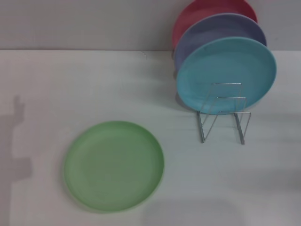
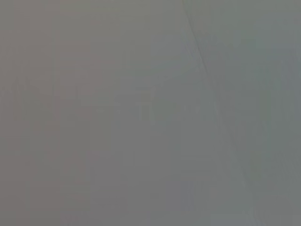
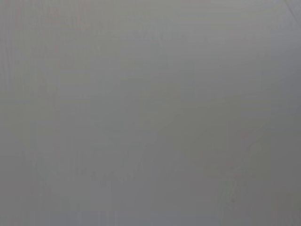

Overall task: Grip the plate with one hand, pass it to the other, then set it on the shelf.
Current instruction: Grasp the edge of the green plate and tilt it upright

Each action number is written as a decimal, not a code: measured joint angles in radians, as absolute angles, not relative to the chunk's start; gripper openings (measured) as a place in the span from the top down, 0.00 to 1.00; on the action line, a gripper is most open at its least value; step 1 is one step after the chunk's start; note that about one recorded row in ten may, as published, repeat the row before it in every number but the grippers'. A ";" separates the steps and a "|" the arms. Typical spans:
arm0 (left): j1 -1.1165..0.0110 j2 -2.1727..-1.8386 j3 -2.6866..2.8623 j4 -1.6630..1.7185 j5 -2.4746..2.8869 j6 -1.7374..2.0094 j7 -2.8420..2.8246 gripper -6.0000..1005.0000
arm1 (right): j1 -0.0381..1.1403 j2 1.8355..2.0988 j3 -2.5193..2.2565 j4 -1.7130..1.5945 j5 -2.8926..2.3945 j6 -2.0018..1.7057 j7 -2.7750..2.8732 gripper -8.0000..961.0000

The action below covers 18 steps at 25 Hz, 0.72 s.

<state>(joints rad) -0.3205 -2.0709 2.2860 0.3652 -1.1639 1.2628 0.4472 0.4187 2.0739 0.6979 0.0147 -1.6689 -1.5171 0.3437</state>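
green plate (image 1: 114, 165) flat, wire shelf (image 1: 223, 113) beyond, wrist views blank grey

A staged test bench, as in a lab, is suggested rather than a lived-in kitchen: a bare white table (image 1: 70, 84) is set against a plain grey wall (image 1: 84, 23), and only coloured plates and a wire rack (image 1: 223, 113) are laid out.
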 joint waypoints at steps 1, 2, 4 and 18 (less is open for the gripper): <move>-0.321 -2.071 2.286 0.365 -1.164 1.263 0.447 0.28 | 0.419 2.074 0.698 0.015 -1.669 -1.517 0.344 0.27; -0.321 -2.071 2.286 0.365 -1.164 1.263 0.447 0.28 | 0.419 2.074 0.698 0.015 -1.669 -1.517 0.344 0.27; -0.321 -2.071 2.285 0.365 -1.164 1.262 0.449 0.28 | 0.418 2.074 0.698 0.015 -1.669 -1.517 0.344 0.27; -0.341 -2.068 2.260 0.356 -1.164 1.267 0.594 0.28 | 0.423 2.075 0.698 0.015 -1.669 -1.517 0.344 0.27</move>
<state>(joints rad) -0.3408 -2.0681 2.2598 0.3563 -1.1639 1.2671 0.5942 0.4226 2.0755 0.6979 0.0153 -1.6690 -1.5171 0.3437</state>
